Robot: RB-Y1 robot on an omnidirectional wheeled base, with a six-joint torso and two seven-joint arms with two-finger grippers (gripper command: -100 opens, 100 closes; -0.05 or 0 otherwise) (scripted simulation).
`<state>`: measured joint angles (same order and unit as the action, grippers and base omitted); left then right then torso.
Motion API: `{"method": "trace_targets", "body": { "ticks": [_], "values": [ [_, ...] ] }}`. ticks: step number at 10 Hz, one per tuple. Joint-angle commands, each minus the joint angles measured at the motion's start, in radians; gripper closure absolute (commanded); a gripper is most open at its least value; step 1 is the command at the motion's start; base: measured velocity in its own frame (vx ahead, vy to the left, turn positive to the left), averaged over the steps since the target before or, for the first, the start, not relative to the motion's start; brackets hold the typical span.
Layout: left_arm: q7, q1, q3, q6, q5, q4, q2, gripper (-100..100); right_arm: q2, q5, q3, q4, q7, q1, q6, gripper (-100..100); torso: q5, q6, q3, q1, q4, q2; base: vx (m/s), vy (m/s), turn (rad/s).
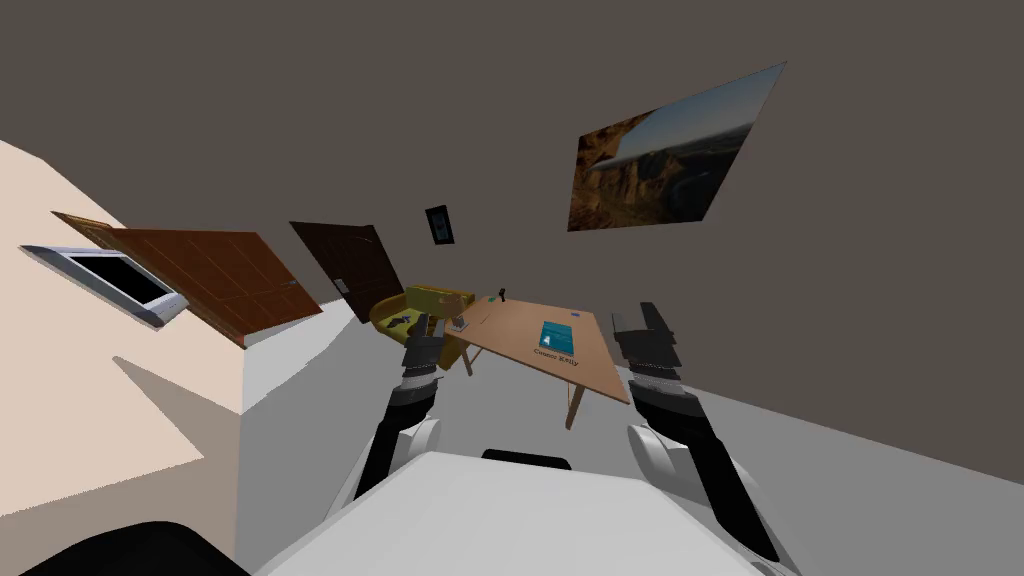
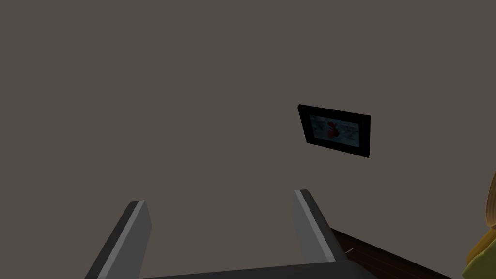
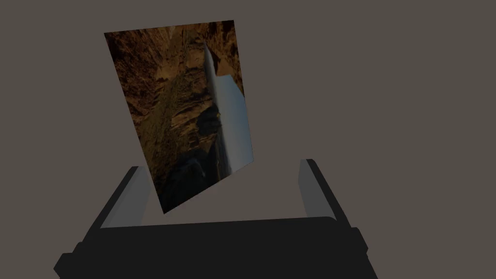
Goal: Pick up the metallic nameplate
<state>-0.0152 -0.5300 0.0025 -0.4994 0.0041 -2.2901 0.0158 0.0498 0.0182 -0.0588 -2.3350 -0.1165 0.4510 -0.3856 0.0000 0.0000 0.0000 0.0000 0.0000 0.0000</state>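
A wooden table (image 1: 600, 372) stands ahead of me against the dark wall. Near its middle lies a teal book (image 1: 556, 334), and right at the book's near side sits a small plate with dark lettering, the nameplate (image 1: 556, 357). In the head view my left gripper (image 1: 432, 324) is raised in front of the table's left end, and my right gripper (image 1: 638, 316) hangs just off its right edge. Neither touches anything. The left wrist view has the left gripper (image 2: 220, 198) open against the wall. My right gripper (image 3: 223, 167) is open too, with nothing between its fingers.
A yellow sofa (image 1: 425, 303) stands at the table's far left end, with small items (image 1: 498, 296) on the tabletop near it. A dark door (image 1: 350, 262) and an open brown door (image 1: 215, 275) lie to the left. Light grey floor (image 1: 310, 400) stretches between me and the table.
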Motion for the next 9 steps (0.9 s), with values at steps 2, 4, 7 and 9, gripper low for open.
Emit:
{"method": "trace_targets", "body": {
  "ticks": [2, 4, 7, 9],
  "values": [
    [0.000, 0.000, 0.000, 0.000, 0.000, 0.000, 0.000, 0, 0.039, 0.009, 0.020, 0.047, 0.000, -0.028, -0.004, -100, 0.000, -0.001, -0.001, 0.002, 0.000, -0.001, 0.040, 0.048, 0.134],
    [0.000, 0.000, 0.000, 0.000, 0.000, 0.000, 0.000, 0, 0.076, 0.019, 0.042, 0.097, 0.001, -0.057, -0.009, -100, 0.001, 0.000, -0.002, 0.006, -0.001, -0.004, 0.059, 0.097, 0.164],
    [0.000, 0.000, 0.000, 0.000, 0.000, 0.000, 0.000, 0, 0.122, 0.033, 0.071, 0.158, 0.003, -0.094, -0.016, -100, 0.001, 0.000, -0.002, 0.004, -0.001, -0.003, 0.047, 0.069, 0.138],
    [0.000, 0.000, 0.000, 0.000, 0.000, 0.000, 0.000, 0, 0.148, 0.042, 0.089, 0.207, 0.004, -0.116, -0.020, -100, 0.001, 0.000, -0.003, 0.004, -0.001, -0.004, 0.055, 0.061, 0.078]
  ]
}}
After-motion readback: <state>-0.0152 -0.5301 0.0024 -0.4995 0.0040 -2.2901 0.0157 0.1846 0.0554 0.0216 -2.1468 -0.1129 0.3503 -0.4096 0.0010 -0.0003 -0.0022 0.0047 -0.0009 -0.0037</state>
